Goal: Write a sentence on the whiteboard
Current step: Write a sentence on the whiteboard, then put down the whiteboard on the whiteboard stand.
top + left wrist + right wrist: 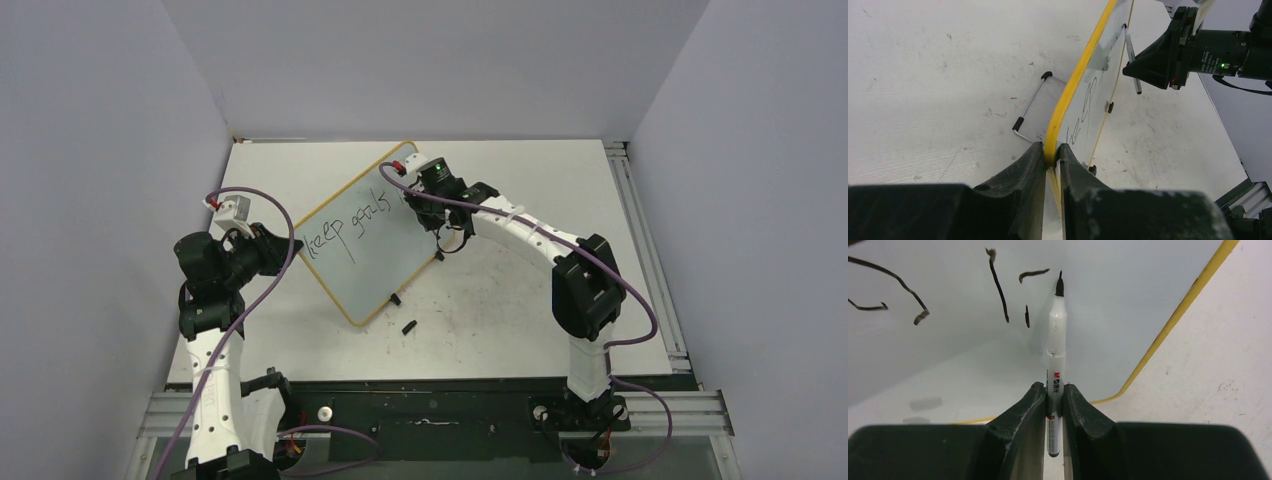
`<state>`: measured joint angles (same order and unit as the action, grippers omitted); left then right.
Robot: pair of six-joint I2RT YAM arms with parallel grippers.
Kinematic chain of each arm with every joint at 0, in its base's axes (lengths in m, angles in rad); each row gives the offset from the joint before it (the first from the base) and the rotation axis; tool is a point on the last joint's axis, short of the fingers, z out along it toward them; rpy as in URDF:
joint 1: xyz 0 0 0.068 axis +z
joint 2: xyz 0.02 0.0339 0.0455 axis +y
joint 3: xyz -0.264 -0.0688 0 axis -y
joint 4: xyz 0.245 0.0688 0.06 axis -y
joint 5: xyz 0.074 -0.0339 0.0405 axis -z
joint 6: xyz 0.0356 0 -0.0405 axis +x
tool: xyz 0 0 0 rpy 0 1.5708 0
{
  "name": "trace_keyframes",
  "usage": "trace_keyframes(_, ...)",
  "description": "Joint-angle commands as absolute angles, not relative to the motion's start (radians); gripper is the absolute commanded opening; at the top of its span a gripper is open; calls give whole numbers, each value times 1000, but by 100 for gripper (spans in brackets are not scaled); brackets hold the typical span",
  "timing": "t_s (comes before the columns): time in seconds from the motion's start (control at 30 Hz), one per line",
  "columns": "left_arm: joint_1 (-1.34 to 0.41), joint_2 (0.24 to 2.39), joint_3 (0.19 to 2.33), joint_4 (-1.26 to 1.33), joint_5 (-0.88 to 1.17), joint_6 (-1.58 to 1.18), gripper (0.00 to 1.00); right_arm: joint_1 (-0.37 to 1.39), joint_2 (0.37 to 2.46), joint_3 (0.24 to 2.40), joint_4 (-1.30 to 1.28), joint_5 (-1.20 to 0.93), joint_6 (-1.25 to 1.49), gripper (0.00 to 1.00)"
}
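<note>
The whiteboard [375, 250], yellow-rimmed, stands tilted up at mid-table. One line of black writing on it reads "keep goals" [345, 232]. My left gripper [287, 246] is shut on the board's left rim; in the left wrist view the fingers [1050, 150] pinch the yellow rim [1073, 85]. My right gripper [432, 203] is at the board's far right part, shut on a white marker [1057, 335]. The marker's black tip is at or just off the board face [1128, 295], right of the last strokes [998, 287]. The marker [1131, 52] and right gripper [1128, 69] also show in the left wrist view.
A small black cap [408, 326] lies on the scuffed white table [520, 300] in front of the board. The board's wire stand [1030, 107] rests on the table behind it. Metal rails [650, 250] run along the right edge; grey walls enclose the table.
</note>
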<state>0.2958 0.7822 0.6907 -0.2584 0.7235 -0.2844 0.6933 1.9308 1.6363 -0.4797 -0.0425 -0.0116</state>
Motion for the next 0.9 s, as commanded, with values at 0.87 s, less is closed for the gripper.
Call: trace_keyframes(0.87, 296, 770, 724, -267, 662, -252, 14, 691, 1802, 1539, -447, -21, 31, 5)
